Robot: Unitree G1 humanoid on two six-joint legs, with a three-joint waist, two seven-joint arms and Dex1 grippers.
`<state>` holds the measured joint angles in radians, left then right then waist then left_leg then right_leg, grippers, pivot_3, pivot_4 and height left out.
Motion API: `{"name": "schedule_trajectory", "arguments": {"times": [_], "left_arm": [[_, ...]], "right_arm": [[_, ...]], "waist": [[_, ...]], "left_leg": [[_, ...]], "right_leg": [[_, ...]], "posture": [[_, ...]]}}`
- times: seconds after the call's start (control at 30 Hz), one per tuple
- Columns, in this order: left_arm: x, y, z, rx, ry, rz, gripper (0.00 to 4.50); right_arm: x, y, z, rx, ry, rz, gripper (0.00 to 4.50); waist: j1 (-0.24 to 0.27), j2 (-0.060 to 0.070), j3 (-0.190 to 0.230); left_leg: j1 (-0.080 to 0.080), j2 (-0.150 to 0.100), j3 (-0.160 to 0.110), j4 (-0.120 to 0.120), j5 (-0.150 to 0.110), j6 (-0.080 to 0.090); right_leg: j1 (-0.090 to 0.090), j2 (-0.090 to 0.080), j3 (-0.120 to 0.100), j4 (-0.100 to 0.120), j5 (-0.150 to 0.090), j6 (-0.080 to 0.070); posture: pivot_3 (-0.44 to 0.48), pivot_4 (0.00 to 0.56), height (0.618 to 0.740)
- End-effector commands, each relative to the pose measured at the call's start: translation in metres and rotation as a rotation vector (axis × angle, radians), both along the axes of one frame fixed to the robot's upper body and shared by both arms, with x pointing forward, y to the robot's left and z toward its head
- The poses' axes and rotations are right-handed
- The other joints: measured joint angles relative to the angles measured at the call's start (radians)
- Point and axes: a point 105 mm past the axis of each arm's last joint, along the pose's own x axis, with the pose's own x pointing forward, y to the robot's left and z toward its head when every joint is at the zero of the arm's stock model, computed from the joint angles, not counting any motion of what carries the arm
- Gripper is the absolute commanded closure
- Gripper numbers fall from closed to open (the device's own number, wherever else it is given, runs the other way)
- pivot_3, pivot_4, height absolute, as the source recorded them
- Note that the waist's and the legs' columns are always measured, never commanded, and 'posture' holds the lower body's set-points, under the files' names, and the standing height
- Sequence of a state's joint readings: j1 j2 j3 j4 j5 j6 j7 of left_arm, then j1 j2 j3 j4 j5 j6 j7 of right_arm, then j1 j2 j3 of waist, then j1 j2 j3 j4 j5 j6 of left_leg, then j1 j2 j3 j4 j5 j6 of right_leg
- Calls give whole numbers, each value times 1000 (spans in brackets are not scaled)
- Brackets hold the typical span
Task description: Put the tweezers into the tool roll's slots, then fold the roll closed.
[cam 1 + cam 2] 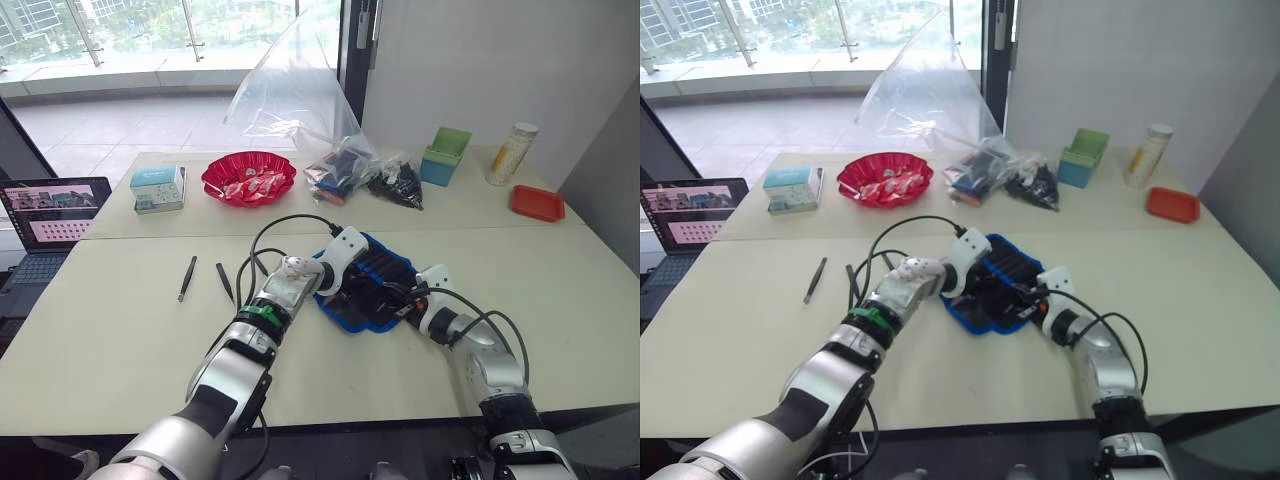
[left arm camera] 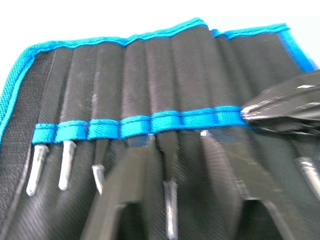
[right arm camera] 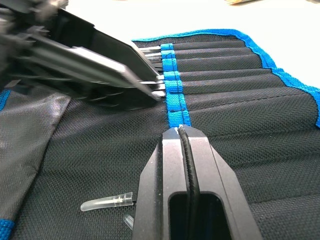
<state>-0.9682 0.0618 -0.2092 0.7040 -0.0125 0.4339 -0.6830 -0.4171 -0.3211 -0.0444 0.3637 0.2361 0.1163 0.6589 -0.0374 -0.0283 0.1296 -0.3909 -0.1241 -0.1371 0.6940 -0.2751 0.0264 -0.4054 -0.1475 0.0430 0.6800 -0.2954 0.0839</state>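
The desk (image 1: 120, 330) is seen carrying everything, and at its far edge a large clear plastic bag (image 1: 290, 85) is stood up. The tool roll (image 1: 375, 285) is laid open and flat near the desk's middle, its blue trim showing around the black fabric. Across its inner face the slots (image 2: 165, 85) are arranged side by side under a blue band, and slim tools with clear tip caps are seen tucked in several of them.

A red bowl (image 1: 248, 177) holding small wrapped items is placed far left of the roll, with a small light blue box (image 1: 158, 188) further left. Two filled clear packets (image 1: 370, 175) are set at the foot of the bag; to the right a green bin (image 1: 446, 155), a capped jar (image 1: 511, 153) and a red tray (image 1: 537, 203) are found.

The left hand (image 2: 175, 137) is held over the roll with its fingers spread apart, one slotted tool lying between them. The right hand (image 3: 179, 131) is pressed onto the blue band with its fingers closed together on a thin black strip.

Three tweezers (image 1: 187, 277) are left lying on the bare desk, well to the left of the roll.
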Motion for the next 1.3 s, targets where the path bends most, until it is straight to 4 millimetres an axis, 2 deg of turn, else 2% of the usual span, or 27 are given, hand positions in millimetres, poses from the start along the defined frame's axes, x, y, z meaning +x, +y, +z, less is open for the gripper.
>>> {"name": "schedule_trajectory", "arguments": {"times": [0.03,0.13,0.23,0.27,0.37,0.57,0.77,0.97,1.13,1.3], "left_arm": [[-9,15,42,-118,-97,-31,1110],[-13,50,64,-183,-158,31,103],[-21,107,76,-201,-252,142,17],[-25,120,78,-201,-273,169,17],[-43,179,66,-164,-309,298,17],[-97,247,41,-150,-346,472,17],[-144,290,16,-162,-367,626,17],[-199,314,-29,-158,-287,776,17],[-223,327,-52,-207,-268,942,17],[-230,325,-58,-228,-256,963,17]], "right_arm": [[-2,-7,-17,-18,62,-28,4500],[-2,-8,-17,-18,64,-27,4500],[-1,-4,-15,-15,53,-16,4500],[-1,-3,-15,-13,50,-13,4500],[1,-4,-15,-12,49,-27,4500],[4,4,-10,-18,36,-8,4500],[8,-5,-13,-53,46,-13,4500],[8,-9,-14,-72,54,0,4500],[5,-8,-19,-76,66,8,4500],[5,-11,-19,-79,64,0,4500]], "waist": [[1,0,0],[-3,0,0],[-5,0,0],[-5,1,0],[-6,1,0],[-1,1,0],[5,1,0],[10,1,0],[24,1,0],[25,1,0]], "left_leg": [[0,0,0,0,0,0],[0,0,0,1,0,0],[1,1,0,0,0,0],[2,1,0,0,0,0],[3,1,0,-1,0,0],[5,1,-1,-1,0,0],[9,2,0,-3,0,0],[13,2,3,-12,-1,0],[14,3,4,-14,-1,1],[15,3,4,-15,-4,5]], "right_leg": [[0,0,0,0,0,0],[0,0,0,-1,0,0],[0,0,0,-1,0,0],[0,0,0,-1,0,0],[0,0,0,-2,0,0],[0,0,-1,-8,0,0],[2,1,-1,-10,0,-1],[3,0,0,-16,1,-2],[4,0,0,-17,1,-2],[4,0,0,-17,1,-2]], "posture": [[0,150,740],[0,150,740],[0,150,740],[0,150,740],[0,150,740],[0,150,740],[0,150,740],[0,150,740],[0,150,740],[0,150,740]]}}
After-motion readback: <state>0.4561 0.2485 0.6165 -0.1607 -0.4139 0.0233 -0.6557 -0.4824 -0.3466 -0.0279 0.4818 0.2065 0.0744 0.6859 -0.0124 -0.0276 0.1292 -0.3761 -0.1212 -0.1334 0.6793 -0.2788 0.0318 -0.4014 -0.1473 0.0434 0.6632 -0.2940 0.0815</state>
